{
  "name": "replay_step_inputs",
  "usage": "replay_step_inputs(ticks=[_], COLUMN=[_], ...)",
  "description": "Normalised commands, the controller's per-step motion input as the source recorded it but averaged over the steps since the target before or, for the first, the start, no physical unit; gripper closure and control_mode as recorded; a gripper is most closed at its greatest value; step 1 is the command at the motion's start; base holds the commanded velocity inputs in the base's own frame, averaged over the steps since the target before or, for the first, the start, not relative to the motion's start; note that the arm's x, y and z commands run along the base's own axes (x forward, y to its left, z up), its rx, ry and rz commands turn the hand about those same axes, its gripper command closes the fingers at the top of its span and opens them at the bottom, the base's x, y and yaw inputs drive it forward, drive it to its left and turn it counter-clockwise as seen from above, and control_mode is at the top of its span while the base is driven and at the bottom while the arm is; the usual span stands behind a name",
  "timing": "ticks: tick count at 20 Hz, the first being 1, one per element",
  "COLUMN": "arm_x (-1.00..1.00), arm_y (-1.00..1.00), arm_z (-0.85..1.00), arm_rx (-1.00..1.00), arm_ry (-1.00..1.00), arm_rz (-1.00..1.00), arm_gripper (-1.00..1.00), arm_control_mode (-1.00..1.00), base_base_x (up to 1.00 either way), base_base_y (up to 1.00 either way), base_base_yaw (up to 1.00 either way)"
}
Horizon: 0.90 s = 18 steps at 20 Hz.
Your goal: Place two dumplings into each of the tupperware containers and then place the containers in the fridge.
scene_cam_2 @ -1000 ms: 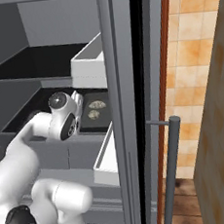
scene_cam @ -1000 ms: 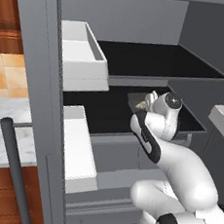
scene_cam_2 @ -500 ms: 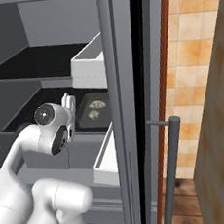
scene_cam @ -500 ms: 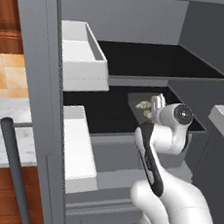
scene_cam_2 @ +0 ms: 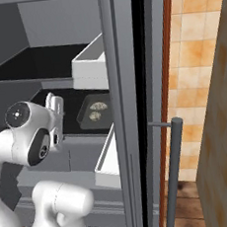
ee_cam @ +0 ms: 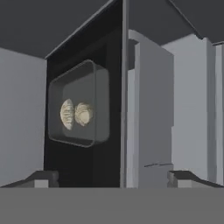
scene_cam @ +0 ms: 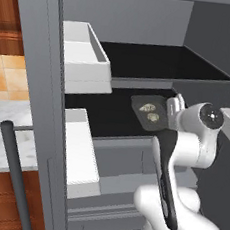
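Observation:
The fridge (scene_cam: 37,73) stands open. On its lower black shelf (scene_cam: 106,117) rests a see-through grey tupperware container (scene_cam: 150,111) holding two dumplings (scene_cam: 148,108). My gripper (scene_cam: 175,105) hangs just right of the container, open and clear of it, holding nothing. From the right base view the container (scene_cam_2: 95,112) with its dumplings (scene_cam_2: 99,106) lies right of the gripper (scene_cam_2: 55,104). The hand view looks at the container (ee_cam: 78,105) and dumplings (ee_cam: 75,114) from a short distance, with the open gripper (ee_cam: 113,179) apart from them.
An upper black shelf (scene_cam: 163,61) sits above. Two white bins (scene_cam: 85,58) (scene_cam: 80,151) hang on the left door, whose dark bar handle (scene_cam: 11,176) juts out front. The right door's handle (scene_cam_2: 172,174) stands before a tiled wall (scene_cam_2: 198,52).
The hand has drawn back out of the shelf, away from the container, which stays in place with its dumplings now uncovered. The jaws have stayed wide apart.

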Motion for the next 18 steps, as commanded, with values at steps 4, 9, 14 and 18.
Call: replay_step_inputs(ticks=[4, 9, 14, 18], arm_x=[-0.97, -0.90, -0.72, -0.50], arm_y=[0.00, 0.02, 0.25, 0.00], arm_z=[0.41, 0.18, 0.00, 0.00], arm_rx=[0.00, -0.05, -0.05, 0.00], arm_ry=[0.14, 0.25, 0.20, 0.02], arm_rz=[0.05, 0.08, 0.11, 0.13], arm_gripper=[-1.00, -1.00, -1.00, -1.00], arm_control_mode=[-1.00, -1.00, -1.00, -1.00], base_base_x=[0.00, 0.00, 0.00, 0.00], base_base_y=[0.00, 0.00, 0.00, 0.00], base_base_yaw=[0.00, 0.00, 0.00, 0.00])
